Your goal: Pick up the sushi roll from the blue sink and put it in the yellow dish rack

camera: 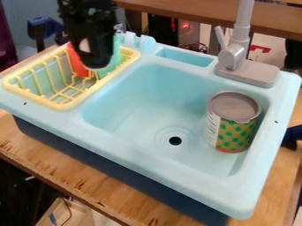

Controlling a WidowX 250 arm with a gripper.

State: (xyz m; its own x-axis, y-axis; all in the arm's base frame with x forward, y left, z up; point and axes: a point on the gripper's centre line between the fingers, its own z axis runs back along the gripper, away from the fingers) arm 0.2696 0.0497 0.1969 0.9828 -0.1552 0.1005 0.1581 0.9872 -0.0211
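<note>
Black two-finger end effector (97, 61) at upper left of view, over yellow wire dish rack (66, 106); can't tell how far open or if it has hold of anything. Nearest: red object (77, 62) and green object (112, 64), both in rack. Light-blue plastic toy sink (147, 154) on wooden tabletop (77, 172). Grey-lidded can with green-dotted label (233, 132) upright in basin, beside drain (175, 141)

The black arm (87, 11) hangs in upper left, its hand (97, 63) pointing down.
</note>
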